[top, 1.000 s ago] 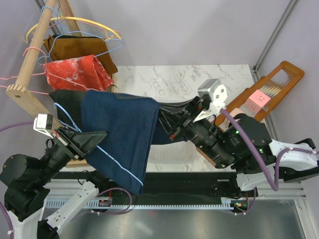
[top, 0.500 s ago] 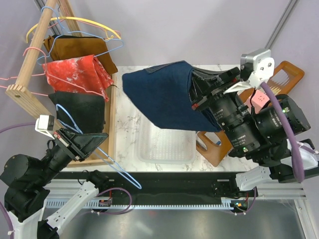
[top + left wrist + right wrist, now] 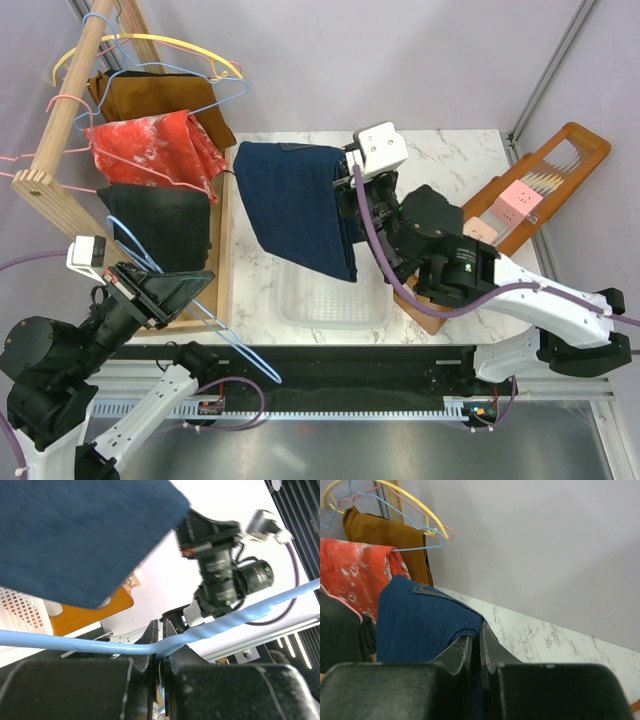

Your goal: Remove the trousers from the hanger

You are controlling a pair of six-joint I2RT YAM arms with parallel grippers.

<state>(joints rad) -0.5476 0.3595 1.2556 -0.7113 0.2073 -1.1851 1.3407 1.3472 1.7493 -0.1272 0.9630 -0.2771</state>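
My right gripper [image 3: 345, 180] is shut on the dark blue denim trousers [image 3: 295, 205], which hang folded from it above the table and the white basket [image 3: 335, 300]. They also show in the right wrist view [image 3: 420, 625], pinched at my right gripper [image 3: 479, 630], and in the left wrist view [image 3: 75, 535]. My left gripper [image 3: 200, 290] is shut on the bare light blue hanger [image 3: 235, 345]; it shows in the left wrist view [image 3: 161, 640] clamped on the hanger wire [image 3: 65, 642]. The black trousers [image 3: 160, 225] hang on the wooden rack [image 3: 60, 110].
The rack at the left also holds a red mottled cloth [image 3: 150, 145], a brown garment [image 3: 160, 100] and yellow and blue hangers [image 3: 180, 45]. A wooden tray [image 3: 545, 175] with pink blocks lies at the right.
The right gripper pulled the blue trousers off the blue hanger, swung them up to the right, then brought them down left over the basket. The hanger stays in the left gripper, now bare.
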